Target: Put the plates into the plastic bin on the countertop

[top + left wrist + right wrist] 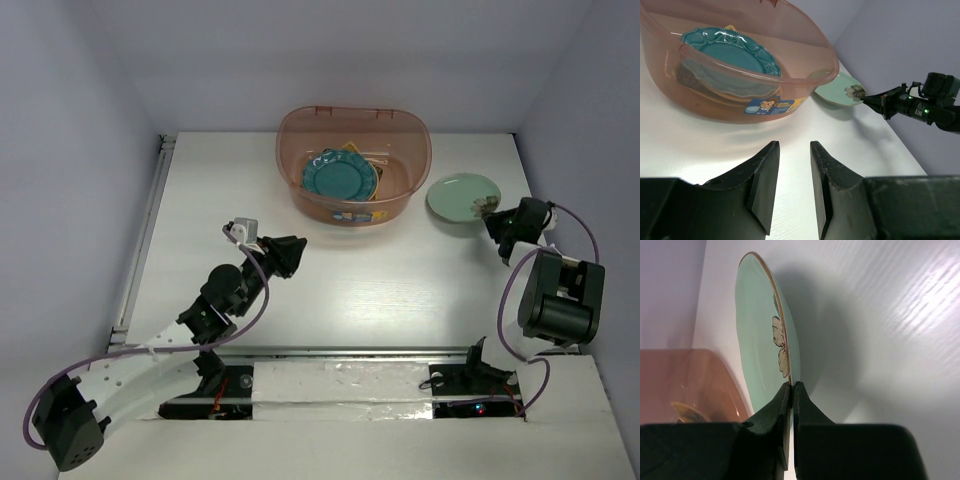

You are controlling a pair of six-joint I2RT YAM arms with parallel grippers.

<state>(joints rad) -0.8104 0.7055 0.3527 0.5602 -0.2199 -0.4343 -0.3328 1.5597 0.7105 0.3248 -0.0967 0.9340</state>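
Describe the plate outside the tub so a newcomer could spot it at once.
Find the translucent pinkish-brown oval plastic tub on the white tabletop. Right of it is a pale green round plate with a flower motif: the only plate outside the tub, pinched by the right gripper.

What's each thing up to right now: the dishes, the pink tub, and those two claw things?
Teal plate: lying in the tub, topmost of the dishes there.
Pale green plate: outside the tub, to its right, rim pinched by a claw.
Plastic bin: upright, open-topped.
Left gripper: open, empty.
Right gripper: shut on the pale green plate's rim.
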